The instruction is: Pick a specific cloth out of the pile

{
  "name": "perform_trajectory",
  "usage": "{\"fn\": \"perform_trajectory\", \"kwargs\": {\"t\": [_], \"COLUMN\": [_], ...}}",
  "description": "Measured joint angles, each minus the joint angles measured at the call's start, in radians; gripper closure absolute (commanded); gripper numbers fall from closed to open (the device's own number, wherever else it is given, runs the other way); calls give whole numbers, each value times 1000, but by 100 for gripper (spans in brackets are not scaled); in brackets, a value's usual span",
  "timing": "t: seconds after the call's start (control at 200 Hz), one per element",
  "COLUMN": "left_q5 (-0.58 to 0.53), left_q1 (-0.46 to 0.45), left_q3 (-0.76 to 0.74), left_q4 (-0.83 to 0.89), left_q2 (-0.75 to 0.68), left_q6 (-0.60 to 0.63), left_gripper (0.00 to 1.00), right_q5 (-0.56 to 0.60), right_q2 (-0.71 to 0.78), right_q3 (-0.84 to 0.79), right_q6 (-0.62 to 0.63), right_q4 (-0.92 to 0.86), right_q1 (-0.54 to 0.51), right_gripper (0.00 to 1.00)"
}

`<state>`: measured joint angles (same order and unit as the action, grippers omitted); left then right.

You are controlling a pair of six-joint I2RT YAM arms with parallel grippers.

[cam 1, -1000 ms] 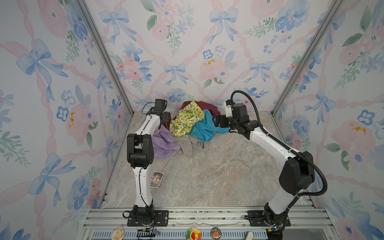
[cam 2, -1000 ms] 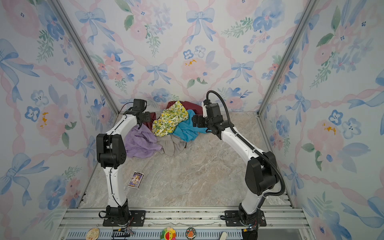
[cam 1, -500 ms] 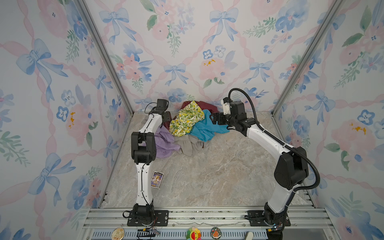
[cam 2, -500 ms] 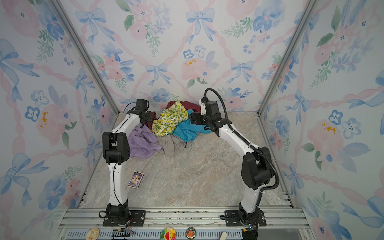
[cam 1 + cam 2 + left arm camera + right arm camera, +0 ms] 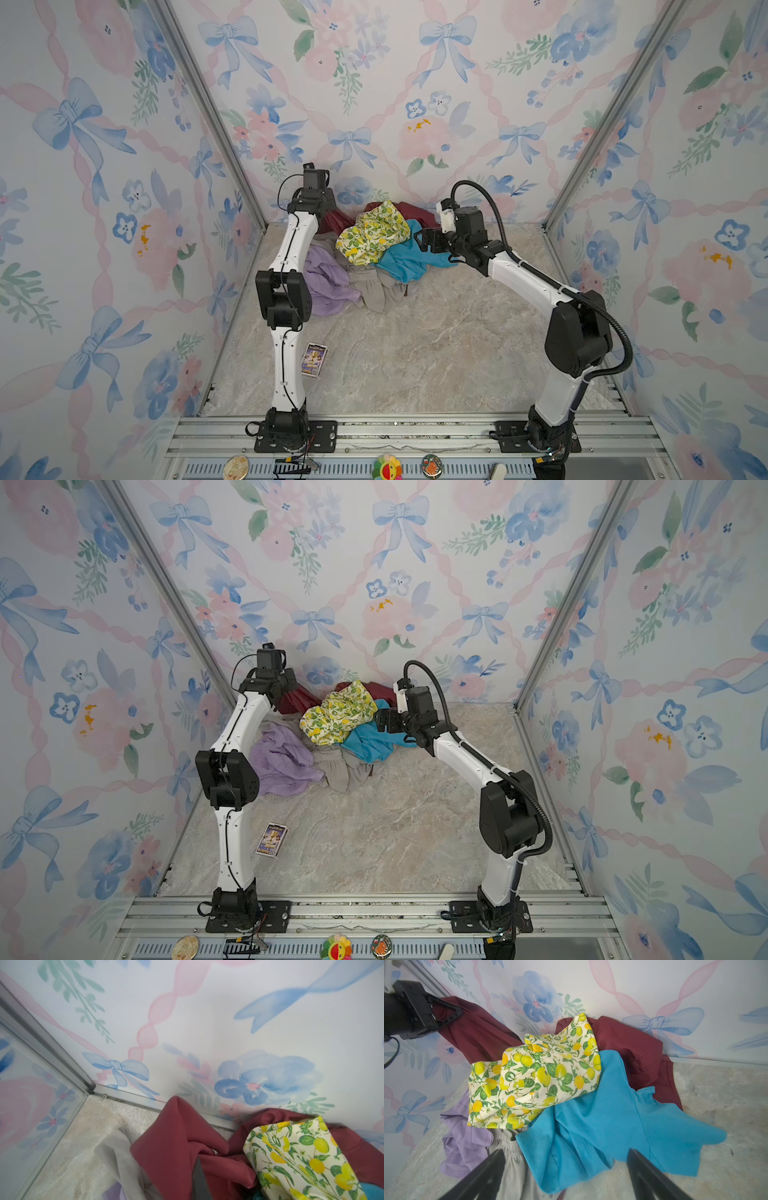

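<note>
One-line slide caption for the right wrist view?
Left gripper shut on the maroon cloth; open right gripper faces the pile.

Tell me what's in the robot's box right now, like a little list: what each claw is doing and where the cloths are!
Left gripper: shut on a fold of the maroon cloth
Right gripper: open, empty, facing the teal cloth
Top of the pile: lemon-print cloth
Low in the pile: lilac cloth, grey cloth
Maroon cloth: partly under the lemon-print cloth
Table: one small card, apart from the pile
</note>
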<state>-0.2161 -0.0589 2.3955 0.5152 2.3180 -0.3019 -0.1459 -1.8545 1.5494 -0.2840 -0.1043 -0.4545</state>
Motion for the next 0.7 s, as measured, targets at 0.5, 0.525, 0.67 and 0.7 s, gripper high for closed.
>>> {"fn": "perform_trajectory", "kwargs": {"t": [0.5,0.525,0.67,0.7], "left_q5": [106,113,151,159], "left_q1": [100,103,114,116], "left_q3": [157,158,163,163], "left_q4": [-72,-80,-119,-126], "left_q2": [-101,-106,-137,-143], "left_q6": [-148,-155,-188,-194], "left_gripper": [100,100,100,100], "right_q5": [38,43,64,69], "right_q2": [-20,-20,-31,-39], "right_q3": [22,29,110,140], "right_q6": [33,35,58,66], "right_q4": [67,68,64,62], "right_q1": [-74,-77,-103,-111], "right_gripper": [5,5,4,4]}}
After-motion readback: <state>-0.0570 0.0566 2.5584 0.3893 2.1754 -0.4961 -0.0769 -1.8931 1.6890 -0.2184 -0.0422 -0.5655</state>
